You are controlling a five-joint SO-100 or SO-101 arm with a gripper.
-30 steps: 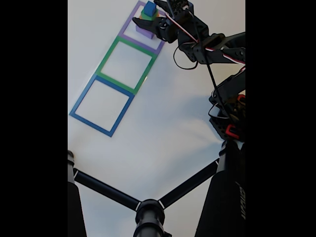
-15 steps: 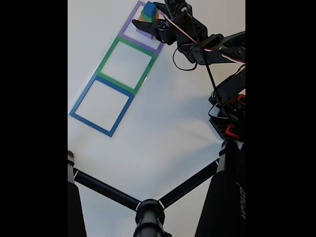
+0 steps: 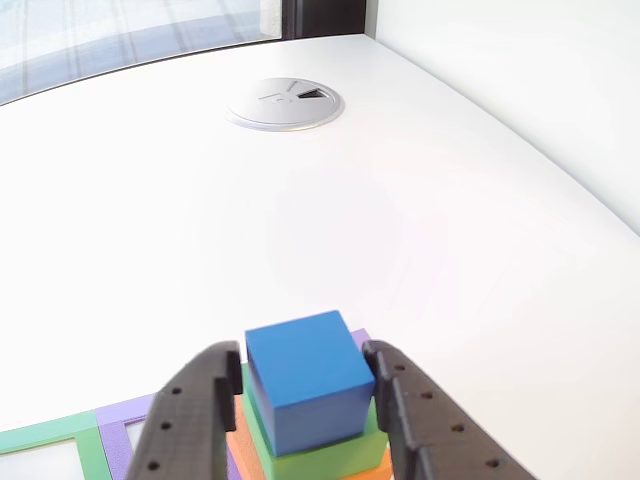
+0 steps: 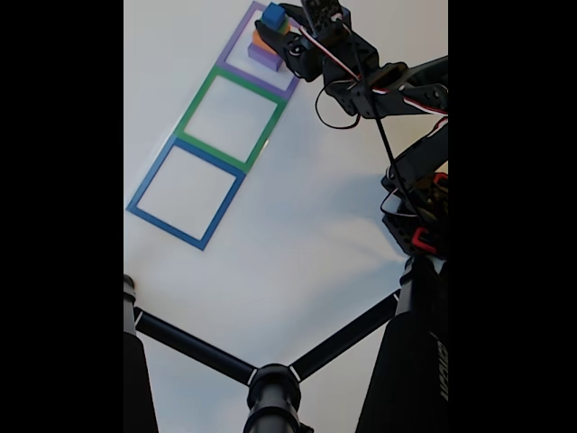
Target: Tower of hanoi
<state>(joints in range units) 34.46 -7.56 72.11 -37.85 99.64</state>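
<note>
Other view: your gripper sits at the bottom edge, one black finger left and one right of the blue cube.
Jaws: spread to either side of the cube; you cannot tell whether they touch it.
Stack: blue cube on green block, orange block below it.
Fixed view: your stack stands in the purple outline at the far end; green outline and blue outline lie nearer.
Table: white, with a round grey cap far off.
</note>
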